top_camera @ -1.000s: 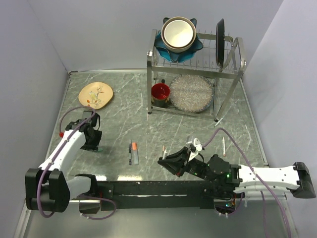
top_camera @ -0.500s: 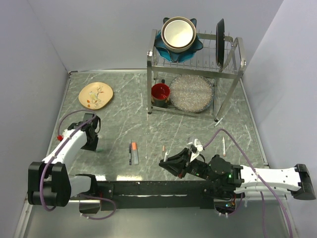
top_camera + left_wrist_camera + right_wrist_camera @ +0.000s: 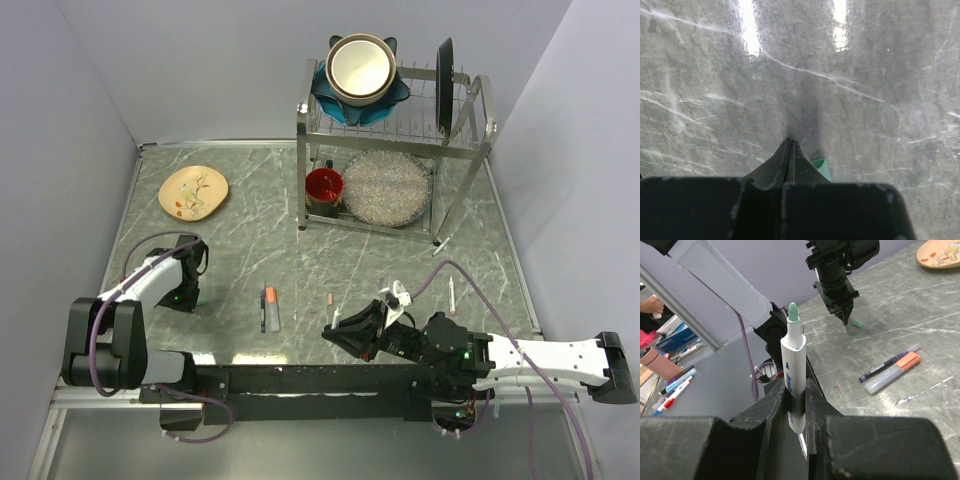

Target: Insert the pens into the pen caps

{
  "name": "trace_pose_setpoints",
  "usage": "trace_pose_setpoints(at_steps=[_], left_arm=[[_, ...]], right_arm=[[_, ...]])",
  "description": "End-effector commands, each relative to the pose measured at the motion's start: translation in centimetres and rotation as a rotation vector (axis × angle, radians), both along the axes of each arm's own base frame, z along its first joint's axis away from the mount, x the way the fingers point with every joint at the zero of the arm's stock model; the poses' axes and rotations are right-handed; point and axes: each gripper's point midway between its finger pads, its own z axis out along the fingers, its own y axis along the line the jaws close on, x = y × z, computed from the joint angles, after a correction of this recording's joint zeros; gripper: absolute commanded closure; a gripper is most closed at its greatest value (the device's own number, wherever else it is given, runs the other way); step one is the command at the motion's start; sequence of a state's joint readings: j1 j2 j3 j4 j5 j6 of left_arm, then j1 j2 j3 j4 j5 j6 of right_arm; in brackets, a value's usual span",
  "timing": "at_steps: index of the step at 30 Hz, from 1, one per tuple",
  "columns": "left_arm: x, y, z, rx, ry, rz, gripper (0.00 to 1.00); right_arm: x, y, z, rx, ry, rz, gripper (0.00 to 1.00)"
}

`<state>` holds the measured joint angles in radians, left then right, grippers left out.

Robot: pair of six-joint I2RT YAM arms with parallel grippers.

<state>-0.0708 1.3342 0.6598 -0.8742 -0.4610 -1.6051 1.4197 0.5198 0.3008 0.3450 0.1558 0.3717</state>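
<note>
Jaws of the left gripper (image 3: 789, 143) are pressed fully together with nothing between them, their tips pointing down at the table (image 3: 250, 225). A teal cap (image 3: 821, 168) lies on the table just beside those tips; whether it touches a finger I cannot tell. This spot is well to the left of the dish rack (image 3: 299, 170) and nearer the arm bases than the rack is.

Jaws of the right gripper (image 3: 793, 412) are closed on a white pen (image 3: 792, 357). They clamp its lower barrel so that it stands roughly upright, its green tip uppermost and uncapped. That gripper hovers in front of the rack, toward the bases, well apart from the teal cap.

Between the two grippers, in front of the rack's left leg, a dark pen (image 3: 263, 308) and a grey pen with an orange cap (image 3: 271, 306) lie side by side, touching or nearly so. A small orange-pink cap (image 3: 331, 298) lies alone in front of the rack, just beside the right gripper. A second white pen (image 3: 452, 295) lies in front of the rack's right leg. A beige plate (image 3: 193, 191) rests on the table to the left of the rack, level with its lower shelf.
</note>
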Motion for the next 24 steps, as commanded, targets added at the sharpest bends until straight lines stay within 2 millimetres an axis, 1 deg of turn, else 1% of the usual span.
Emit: trace_pose_setpoints(at_steps=[1, 10, 13, 16, 20, 21, 22, 23, 24], left_arm=[[1.7, 0.7, 0.4, 0.037, -0.053, 0.002, 0.99], [1.5, -0.1, -0.4, -0.002, -0.049, -0.098, 0.99], [1.2, -1.1, -0.7, -0.047, -0.041, -0.129, 0.99], [1.1, -2.7, -1.0, -0.098, -0.061, -0.179, 0.99], [1.7, -5.1, -0.4, -0.125, -0.096, -0.250, 0.99], [1.7, -6.2, -0.2, -0.126, -0.095, -0.292, 0.99], [1.9, -6.9, 0.2, -0.128, -0.098, -0.300, 0.99], [1.9, -7.5, 0.3, -0.128, -0.090, -0.316, 0.99], [1.7, -8.7, 0.4, -0.131, -0.082, -0.358, 0.99]], right_arm=[[0.1, -0.1, 2.0, 0.055, 0.002, -0.005, 1.00], [-0.1, 0.7, 2.0, 0.044, 0.008, 0.016, 1.00], [-0.3, 0.9, 2.0, 0.043, 0.014, 0.026, 1.00], [-0.4, 1.1, 2.1, 0.041, 0.016, 0.031, 1.00], [-0.4, 1.3, 2.3, 0.048, 0.023, 0.035, 1.00], [-0.4, 1.3, 2.3, 0.048, 0.023, 0.035, 1.00], [-0.4, 1.4, 2.2, 0.042, 0.024, 0.033, 1.00], [-0.4, 1.5, 2.2, 0.042, 0.025, 0.035, 1.00], [-0.4, 1.5, 2.3, 0.044, 0.026, 0.035, 1.00]])
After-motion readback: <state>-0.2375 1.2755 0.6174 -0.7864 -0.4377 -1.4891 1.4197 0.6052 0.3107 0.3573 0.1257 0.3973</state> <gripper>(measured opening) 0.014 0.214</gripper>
